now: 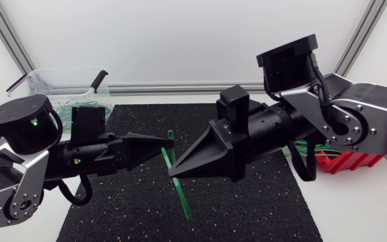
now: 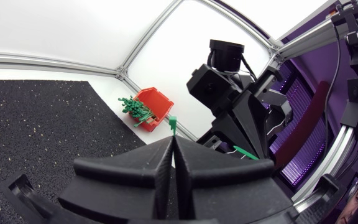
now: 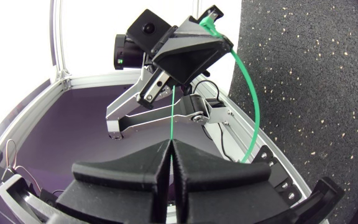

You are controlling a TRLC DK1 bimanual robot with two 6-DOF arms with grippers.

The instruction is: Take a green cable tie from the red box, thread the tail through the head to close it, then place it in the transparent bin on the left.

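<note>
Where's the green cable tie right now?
In the head view, the green cable tie is above the black mat, mid-table, held by the left gripper and the right gripper.

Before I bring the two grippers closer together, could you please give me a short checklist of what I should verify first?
1. Left gripper shut on the cable tie just below its head: ok.
2. Right gripper shut on the same tie: ok.
3. Tie bent in an arc between the two grippers: ok, clear in the right wrist view.
4. Tail entered into the head: not yet; the tail's tip is in view below the head.
5. Transparent bin uncovered, nothing over its opening: ok.
</note>
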